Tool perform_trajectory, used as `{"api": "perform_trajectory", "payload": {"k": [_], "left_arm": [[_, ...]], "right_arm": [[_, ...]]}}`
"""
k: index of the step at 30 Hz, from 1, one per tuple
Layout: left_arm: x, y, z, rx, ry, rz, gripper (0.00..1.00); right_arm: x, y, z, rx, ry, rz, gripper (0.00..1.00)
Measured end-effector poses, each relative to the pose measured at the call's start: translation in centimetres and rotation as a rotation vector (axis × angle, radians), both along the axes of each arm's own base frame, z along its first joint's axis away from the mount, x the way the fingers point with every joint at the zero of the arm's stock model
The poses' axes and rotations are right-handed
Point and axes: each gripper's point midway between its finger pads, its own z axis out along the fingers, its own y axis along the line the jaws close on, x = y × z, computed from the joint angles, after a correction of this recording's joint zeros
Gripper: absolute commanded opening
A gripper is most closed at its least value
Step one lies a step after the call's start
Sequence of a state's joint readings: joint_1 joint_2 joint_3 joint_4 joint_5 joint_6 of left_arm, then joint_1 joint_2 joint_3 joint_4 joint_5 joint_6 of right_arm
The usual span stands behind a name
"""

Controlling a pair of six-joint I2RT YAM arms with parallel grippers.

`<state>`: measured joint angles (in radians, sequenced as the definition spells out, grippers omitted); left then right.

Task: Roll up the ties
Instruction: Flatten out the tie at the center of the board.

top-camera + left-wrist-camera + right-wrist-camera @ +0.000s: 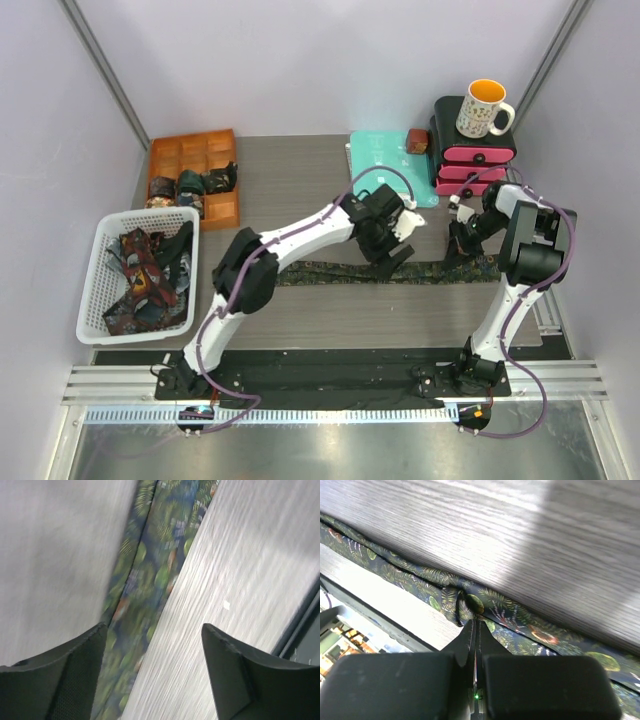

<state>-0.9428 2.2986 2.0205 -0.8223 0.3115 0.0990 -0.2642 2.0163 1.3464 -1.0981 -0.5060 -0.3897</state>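
From my remote seat I see pale lilac walls (300, 60) closing in three sides, with grey metal posts (105, 70) running up the back corners. The table (300, 190) has a grey wood-grain top. An aluminium rail (120, 385) lines its near edge. Below that lies what may be a brushed steel sheet (330, 450), catching a bright glare.

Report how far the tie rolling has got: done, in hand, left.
Done: a few small rolled ties sit in the orange compartment tray. In hand: a long dark leaf-print tie lies flat, not yet rolled, with the right gripper shut on it and the left gripper open above it. Left: this tie, plus the loose ties heaped in the white plastic basket.
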Motion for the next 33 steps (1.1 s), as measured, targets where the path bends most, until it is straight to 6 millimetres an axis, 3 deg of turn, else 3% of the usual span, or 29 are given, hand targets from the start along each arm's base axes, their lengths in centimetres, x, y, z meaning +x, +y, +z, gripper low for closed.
{"api": "perform_trajectory", "payload": {"k": [4, 7, 17, 24, 33], "left_arm": [[1.0, 2.1, 3.4, -0.05, -0.058, -0.027, 0.86], [1.8, 3.5, 4.2, -0.061, -0.09, -0.059, 0.86], [4.3, 9.8, -0.5, 0.076, -0.14, -0.191, 0.83], [4.2, 14.3, -3.7, 0.184, -0.113, -0.205, 0.87], [4.6, 18.7, -4.3, 0.247, -0.146, -0.224, 0.87]], "right_arm": [[0.5, -0.7, 0.3, -0.018, -0.017, -0.009, 0.01], [0.7, -1.3, 0.6, -0.032, -0.029, -0.02, 0.01], [1.1, -4.2, 1.5, -0.091, -0.044, -0.036, 0.01], [0.5, -4.8, 1.7, -0.107, -0.035, 0.003, 0.01], [-0.2, -5.0, 1.9, -0.111, -0.023, 0.038, 0.01]]}}
